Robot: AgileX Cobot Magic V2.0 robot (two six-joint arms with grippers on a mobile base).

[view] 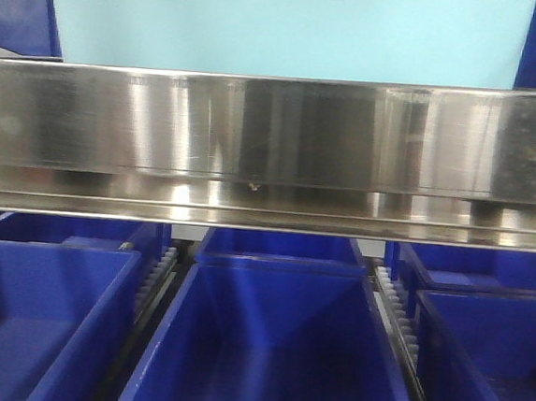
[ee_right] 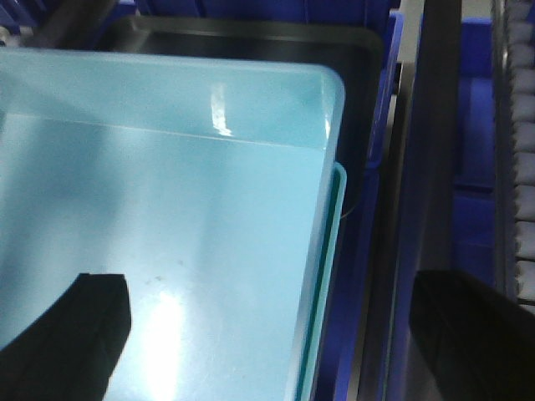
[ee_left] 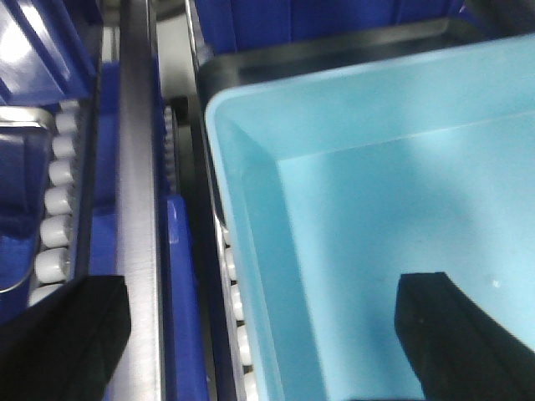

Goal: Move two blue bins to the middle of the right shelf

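Though both are half cut off, left gripper, right gripper spread astride light-blue bin walls

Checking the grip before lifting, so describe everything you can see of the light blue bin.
The light blue bin looks like smooth, glossy plastic, with rounded corners, a thick rim and sloping walls. The part of its inside that shows is empty. A black tray lies just behind it. A second light blue rim peeks out under its right edge, apparently a bin nested below. The open left gripper and right gripper each straddle a side wall, one finger inside; contact cannot be told.
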